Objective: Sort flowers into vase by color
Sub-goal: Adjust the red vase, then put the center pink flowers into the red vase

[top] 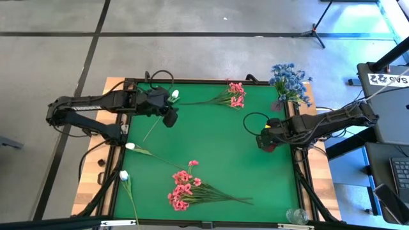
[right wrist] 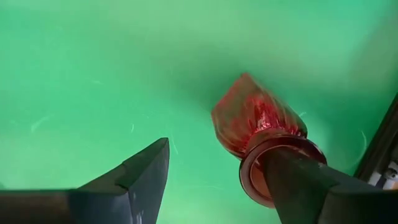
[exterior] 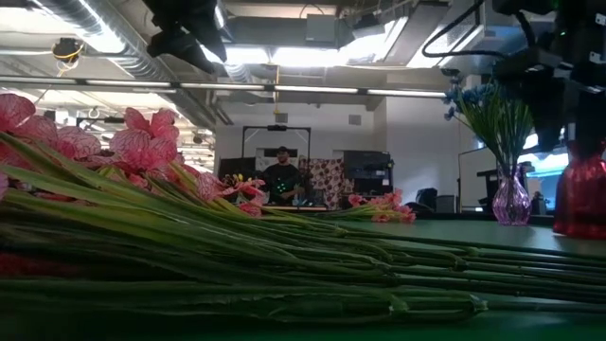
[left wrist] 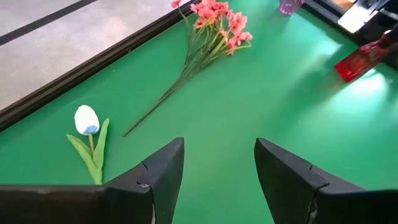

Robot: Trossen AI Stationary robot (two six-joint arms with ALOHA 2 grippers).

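Note:
My left gripper [top: 169, 119] hangs open over the table's far left part; a white tulip [left wrist: 86, 119] lies flat on the green mat just beyond it, untouched. My right gripper [top: 267, 139] stands open at the right side over a red vase [right wrist: 255, 121], which stands upright on its base [exterior: 579, 199]. One finger is at the vase's mouth, the other well off to its side. Blue flowers [top: 287, 80] stand in a purple vase [exterior: 511, 199] at the far right corner. Pink flowers lie in a far bunch [top: 235, 94] and a near bunch [top: 185, 190]. My right gripper has one finger [right wrist: 305, 183] lying across the red vase's rim [right wrist: 252, 177], coming from above and pointing steeply down. This finger hides the spot, so I cannot tell whether it touches the rim or reaches inside. The other finger touches nothing.
Two more white tulips [top: 130, 146] [top: 124, 174] lie near the left edge. A clear vase [top: 295, 215] stands at the near right corner. A dark raised frame [top: 192, 82] rims the mat. A person [exterior: 281, 175] stands far behind the table. The mat's middle is bare.

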